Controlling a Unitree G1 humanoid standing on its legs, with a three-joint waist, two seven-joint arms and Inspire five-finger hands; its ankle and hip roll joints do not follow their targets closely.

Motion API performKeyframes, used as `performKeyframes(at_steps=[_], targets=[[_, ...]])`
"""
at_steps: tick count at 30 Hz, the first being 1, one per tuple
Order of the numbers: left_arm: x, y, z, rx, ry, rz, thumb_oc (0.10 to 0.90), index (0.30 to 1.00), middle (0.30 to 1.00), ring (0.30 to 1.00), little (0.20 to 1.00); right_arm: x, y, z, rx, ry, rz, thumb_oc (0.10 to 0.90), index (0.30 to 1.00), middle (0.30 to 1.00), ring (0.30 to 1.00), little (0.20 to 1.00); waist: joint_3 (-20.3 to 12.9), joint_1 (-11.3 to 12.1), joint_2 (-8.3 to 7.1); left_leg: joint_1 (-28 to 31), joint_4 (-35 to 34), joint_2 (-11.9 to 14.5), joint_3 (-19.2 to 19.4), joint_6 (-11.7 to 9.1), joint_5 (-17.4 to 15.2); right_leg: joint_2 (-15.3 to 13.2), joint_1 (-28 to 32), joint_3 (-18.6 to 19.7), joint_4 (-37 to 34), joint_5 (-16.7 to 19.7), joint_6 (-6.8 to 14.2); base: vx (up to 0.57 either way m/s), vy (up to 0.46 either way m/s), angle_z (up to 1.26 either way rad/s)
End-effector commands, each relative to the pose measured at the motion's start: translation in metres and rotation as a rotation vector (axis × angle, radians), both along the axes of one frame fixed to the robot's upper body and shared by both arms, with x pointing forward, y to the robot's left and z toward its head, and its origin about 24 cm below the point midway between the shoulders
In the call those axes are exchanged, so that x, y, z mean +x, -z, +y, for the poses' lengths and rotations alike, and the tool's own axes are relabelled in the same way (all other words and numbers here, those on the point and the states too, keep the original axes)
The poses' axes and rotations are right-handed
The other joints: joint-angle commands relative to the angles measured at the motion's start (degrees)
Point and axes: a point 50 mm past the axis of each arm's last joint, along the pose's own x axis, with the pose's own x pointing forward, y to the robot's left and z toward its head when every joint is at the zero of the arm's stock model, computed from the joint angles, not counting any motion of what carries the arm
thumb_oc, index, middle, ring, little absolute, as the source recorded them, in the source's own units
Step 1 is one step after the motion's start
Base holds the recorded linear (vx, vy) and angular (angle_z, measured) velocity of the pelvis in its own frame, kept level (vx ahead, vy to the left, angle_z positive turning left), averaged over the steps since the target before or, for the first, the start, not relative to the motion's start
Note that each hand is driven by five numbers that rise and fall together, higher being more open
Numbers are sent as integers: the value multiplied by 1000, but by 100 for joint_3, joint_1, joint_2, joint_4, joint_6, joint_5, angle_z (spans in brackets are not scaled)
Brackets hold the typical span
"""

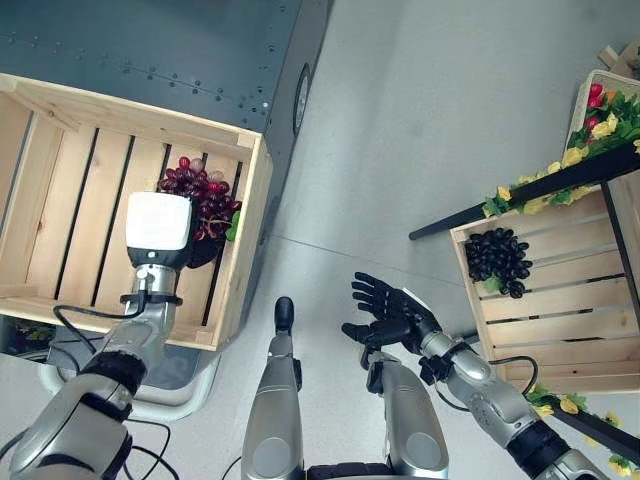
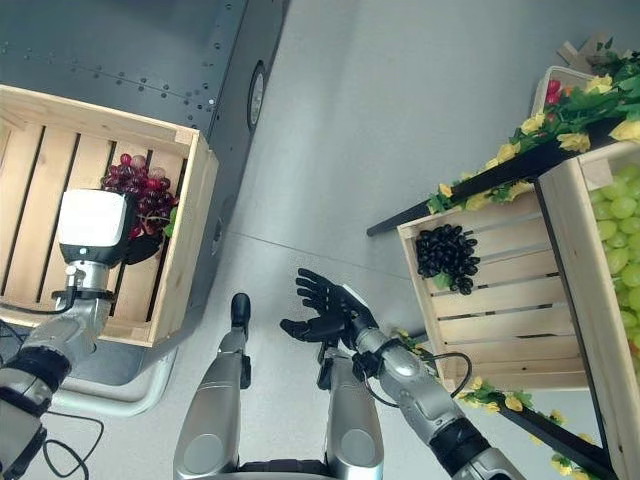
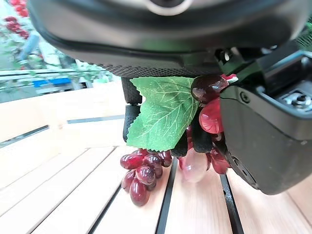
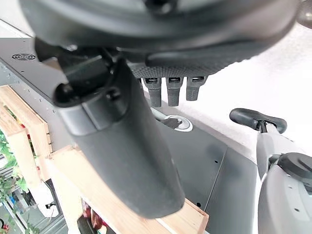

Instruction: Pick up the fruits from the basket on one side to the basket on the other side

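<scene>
A bunch of red grapes (image 1: 200,192) with a green leaf (image 3: 163,112) lies in the far right corner of the left wooden crate (image 1: 250,235). My left hand (image 1: 203,250) reaches into that crate, its fingers (image 3: 130,119) and thumb curled round the bunch's top. The berries hang down to the slats. My right hand (image 1: 385,312) is held palm down over the floor between the crates, open and holding nothing. A bunch of black grapes (image 1: 498,260) lies in the right wooden crate (image 1: 560,305).
A dark grey metal cabinet (image 1: 200,50) stands behind the left crate. Yellow and red flower garlands (image 1: 560,170) trim the right stand. Green grapes (image 2: 620,240) fill a crate at the far right. Grey floor lies between the crates.
</scene>
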Motion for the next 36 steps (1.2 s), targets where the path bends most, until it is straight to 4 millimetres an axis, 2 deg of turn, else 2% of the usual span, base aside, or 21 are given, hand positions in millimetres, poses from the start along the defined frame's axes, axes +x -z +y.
performKeyframes(at_steps=[1, 7, 19, 20, 21, 22, 24, 36], targets=[[4, -49, 4, 23, 9, -278, 400, 300, 300, 300, 300, 0, -38, -7, 63, -11, -182, 800, 900, 900, 900, 900, -61, 16, 119, 47, 571, -559, 454, 181, -744, 313, -247, -308, -183, 550, -101, -12, -47, 3], [-10, -30, 8, -8, -23, -235, 400, 300, 300, 300, 300, -3, -40, -8, 80, -3, -191, 800, 900, 900, 900, 900, -61, 143, 100, 84, 492, -585, 356, 184, -758, 313, -200, -432, -176, 477, -132, -11, -43, 4], [-25, 4, 14, -63, -90, -106, 400, 300, 300, 300, 300, -5, -36, -10, 74, -3, -182, 800, 900, 900, 900, 900, -61, 210, 139, 201, 397, -624, 307, 183, -737, 333, -67, -517, -224, 441, -162, -1, -5, 5], [-25, 5, 14, -68, -95, -98, 472, 408, 408, 408, 408, -5, -36, -10, 73, -4, -183, 800, 900, 900, 900, 900, -61, 209, 140, 221, 374, -621, 315, 183, -731, 333, -51, -518, -247, 447, -158, 0, 0, 0], [-25, 5, 14, -74, -97, -99, 519, 479, 479, 479, 479, -5, -36, -9, 73, -5, -184, 800, 900, 900, 900, 900, -61, 208, 141, 231, 362, -619, 320, 184, -726, 333, -43, -521, -256, 450, -159, 0, 0, 0], [-25, 6, 13, -78, -99, -103, 599, 599, 599, 599, 599, -4, -36, -9, 72, -3, -185, 800, 900, 900, 900, 900, -61, 211, 142, 238, 351, -620, 324, 184, -723, 334, -35, -523, -268, 452, -159, 0, 0, 0], [-25, 7, 13, -84, -106, -100, 800, 900, 900, 900, 900, -3, -37, -9, 73, 3, -187, 800, 900, 900, 900, 900, -61, 213, 142, 245, 325, -622, 314, 183, -712, 339, -25, -515, -293, 460, -158, 0, 0, 0], [-29, 4, 18, -188, -142, -169, 800, 900, 900, 900, 900, -4, -37, -10, 68, 2, -185, 800, 900, 900, 900, 900, -61, 248, 150, 245, 294, -623, 301, 173, -686, 338, -12, -534, -322, 469, -163, 0, 0, 0]])
